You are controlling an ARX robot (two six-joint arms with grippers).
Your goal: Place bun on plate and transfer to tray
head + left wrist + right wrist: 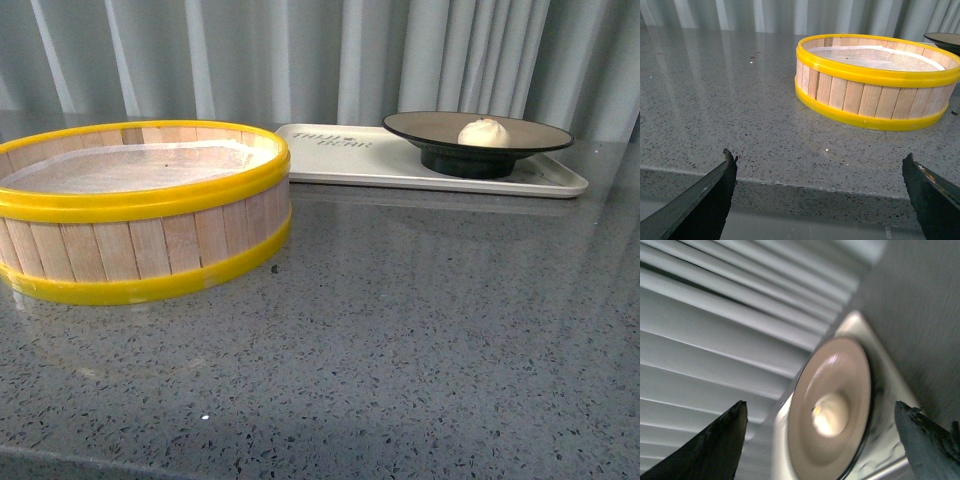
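Speckled grey surface (400, 330) lies nearest, steamer basket (140, 210) at ten o'clock; both grippers (820, 200) (825, 440) spread apart and empty, bun (484, 132) on plate (420, 126) on tray (330, 160) at one o'clock, where a stray nudge could tip it.

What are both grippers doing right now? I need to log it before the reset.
Left gripper: open, empty, above the table edge.
Right gripper: open, empty, facing the plate with the bun.
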